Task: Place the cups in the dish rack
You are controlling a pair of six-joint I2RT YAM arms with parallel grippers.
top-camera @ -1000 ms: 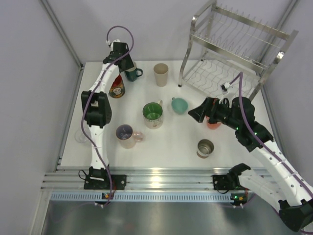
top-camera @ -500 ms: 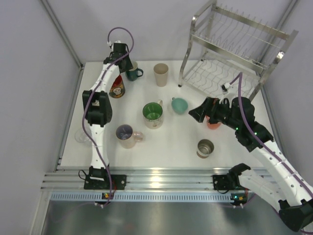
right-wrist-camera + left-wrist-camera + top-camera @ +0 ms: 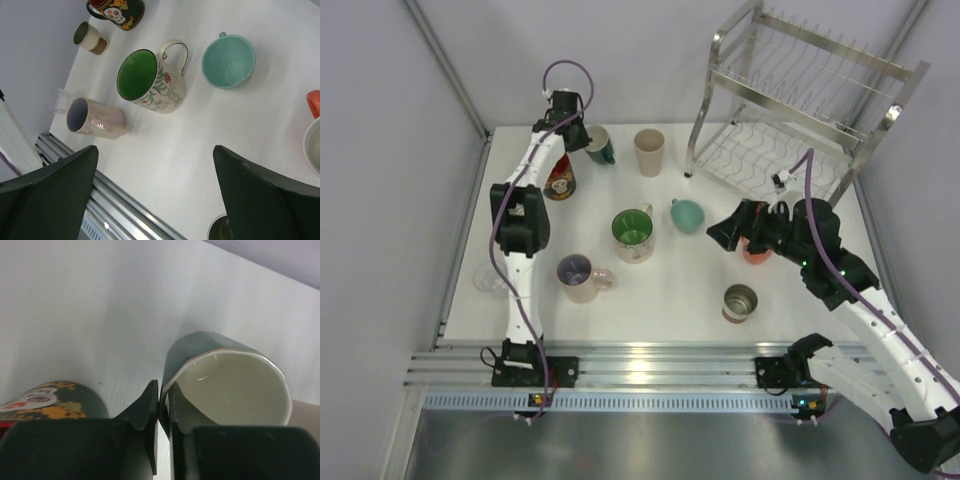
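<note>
My left gripper [image 3: 161,390] is shut on the rim of the dark teal cup [image 3: 225,375], one finger inside its cream interior and one outside. From above, that cup [image 3: 601,149] sits tilted at the table's back left under the left gripper [image 3: 582,135]. My right gripper [image 3: 725,232] hangs open over the table's right middle, holding nothing [image 3: 157,185]. Loose on the table are the beige cup [image 3: 649,152], the green-lined mug [image 3: 633,233], the mint cup [image 3: 687,214], the pinkish mug [image 3: 578,276] and the steel cup [image 3: 739,301]. The dish rack [image 3: 800,100] stands at the back right.
A red-and-black skull mug [image 3: 559,177] stands beside the left arm. An orange cup [image 3: 755,252] is mostly hidden under the right arm. A small white-and-brown cup [image 3: 90,37] shows in the right wrist view. A clear glass [image 3: 485,280] sits at the left edge.
The left gripper has closed onto the dark teal cup's rim, and the cup has tipped and shifted slightly right. The right arm has not moved.
</note>
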